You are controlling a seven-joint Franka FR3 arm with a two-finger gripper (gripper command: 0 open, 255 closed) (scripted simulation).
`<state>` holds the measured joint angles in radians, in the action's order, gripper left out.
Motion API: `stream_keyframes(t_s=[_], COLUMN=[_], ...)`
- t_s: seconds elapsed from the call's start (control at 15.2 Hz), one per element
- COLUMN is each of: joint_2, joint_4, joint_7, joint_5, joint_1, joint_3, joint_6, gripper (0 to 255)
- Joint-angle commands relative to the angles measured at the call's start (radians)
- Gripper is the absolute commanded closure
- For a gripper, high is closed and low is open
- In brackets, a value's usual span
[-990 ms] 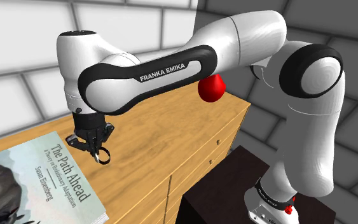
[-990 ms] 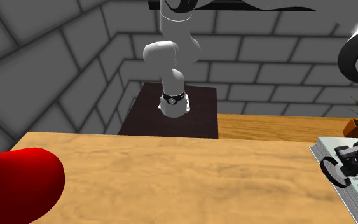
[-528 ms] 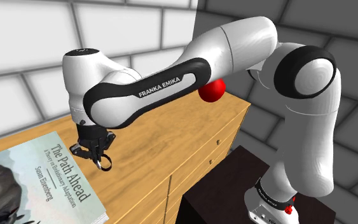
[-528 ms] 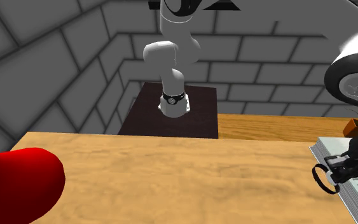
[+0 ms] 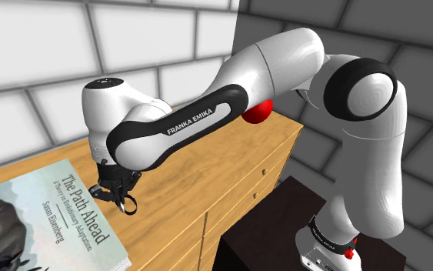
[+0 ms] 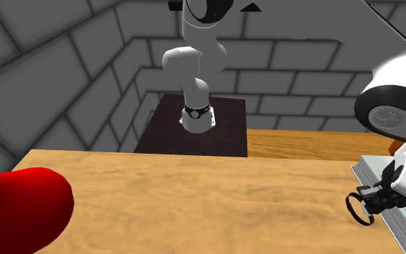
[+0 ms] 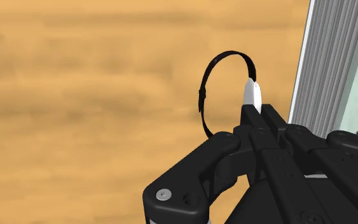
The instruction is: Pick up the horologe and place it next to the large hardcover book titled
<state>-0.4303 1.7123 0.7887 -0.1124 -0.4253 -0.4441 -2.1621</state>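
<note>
The horologe is a wristwatch (image 7: 204, 102) with a thin black strap loop and a white face. My gripper (image 7: 260, 114) is shut on it at the face, and the strap loop sticks out past the fingertips. In the shoulder view the gripper (image 5: 117, 192) hangs low over the wooden top with the watch (image 5: 128, 205) under it, just beside the edge of the large hardcover book "The Path Ahead" (image 5: 45, 223). The second exterior view shows the watch (image 6: 355, 208) held close above the wood, right by the book's page edge (image 6: 403, 216).
The wooden dresser top (image 5: 199, 165) has drawers on its front. A red rounded object (image 5: 258, 113) stands at the far end, large in the second exterior view's lower left (image 6: 21, 202). The dark stand (image 6: 194, 133) sits beside the dresser.
The gripper has come down toward the wooden top with the watch, moving a little away from the book's edge. The arm's elbow has swung lower.
</note>
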Motion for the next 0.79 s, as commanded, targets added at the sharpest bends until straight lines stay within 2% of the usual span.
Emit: stream_keyframes(t_s=[0.0, 0.33, 0.4, 0.73], joint_2=[-0.004, -0.004, -0.004, -0.004], joint_4=[-0.002, -0.002, -0.002, -0.002], joint_7=[0.000, 0.000, 0.000, 0.000], joint_5=[-0.002, -0.001, -0.001, -0.001], joint_1=[-0.001, -0.001, -0.001, -0.001], joint_3=[0.001, 0.001, 0.001, 0.001], joint_6=[-0.002, -0.002, -0.002, -0.002], gripper=[255, 255, 0, 0])
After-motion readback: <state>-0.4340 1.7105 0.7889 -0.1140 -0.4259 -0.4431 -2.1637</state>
